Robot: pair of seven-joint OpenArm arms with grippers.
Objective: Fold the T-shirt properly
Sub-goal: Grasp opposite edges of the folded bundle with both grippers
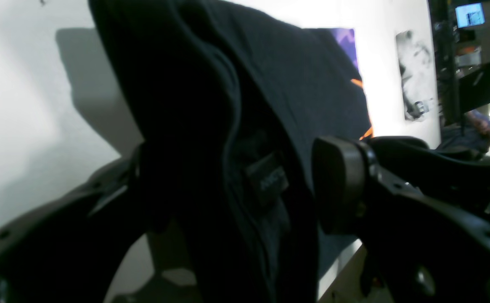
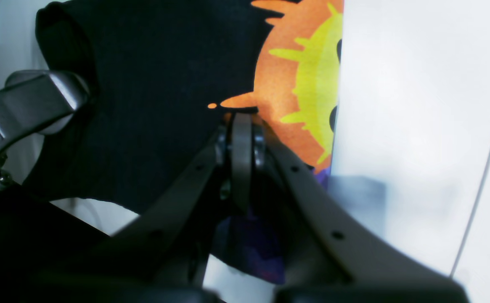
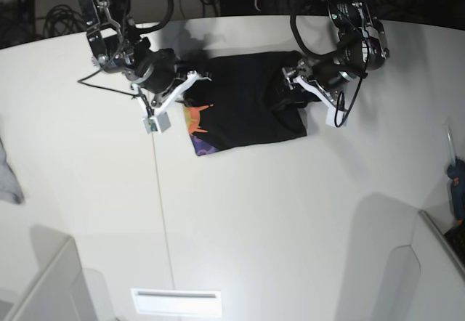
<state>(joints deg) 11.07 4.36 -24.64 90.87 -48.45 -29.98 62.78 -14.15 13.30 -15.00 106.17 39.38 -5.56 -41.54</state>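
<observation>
- T-shirt lies at the table's far middle, long axis left-right, between both arms.
- Right gripper, jaws pressed together, at its left printed edge.
- Left gripper spread wide around bunched right edge.

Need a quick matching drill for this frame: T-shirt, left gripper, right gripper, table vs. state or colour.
Things:
1. T-shirt
2. left gripper
3. right gripper
4. table

States or colours:
A. white
B. jaws pressed together at the printed edge of the cloth
C. black, with an orange and yellow print
D. jaws standing wide, a bunched fold of cloth between them

Pairs: 1-C, 2-D, 3-B, 4-A
</observation>
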